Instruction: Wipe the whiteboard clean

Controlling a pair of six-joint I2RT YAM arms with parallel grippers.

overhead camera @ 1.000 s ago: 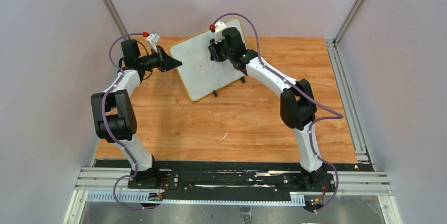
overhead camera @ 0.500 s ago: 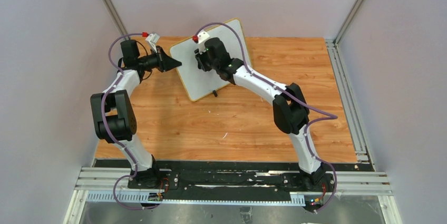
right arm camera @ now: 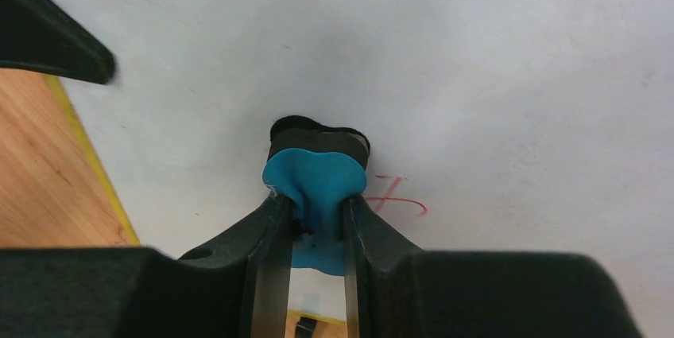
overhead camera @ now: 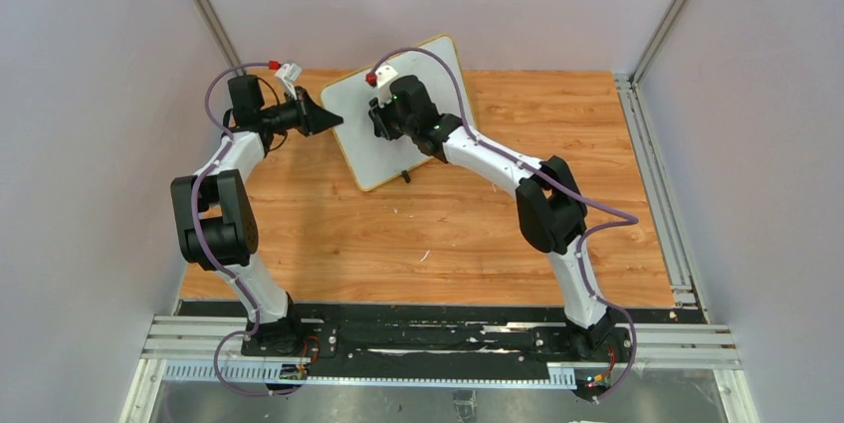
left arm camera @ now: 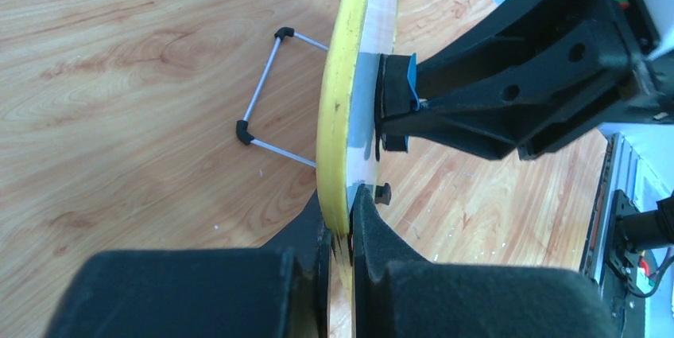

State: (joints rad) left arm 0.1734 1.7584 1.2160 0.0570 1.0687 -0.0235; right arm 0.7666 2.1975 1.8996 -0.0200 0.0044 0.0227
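Clamped the left gripper on the whiteboard edge, pressed the eraser pinched in the right gripper against it, seemingly mostly wiped bar one red mark.

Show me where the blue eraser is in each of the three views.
Top external: not visible; the right gripper covers it on the board.
Left wrist: upper centre, the eraser against the board face, right of the yellow frame.
Right wrist: centre, held in the gripper, left of a red mark.
Shared landmark: the board's yellow frame.
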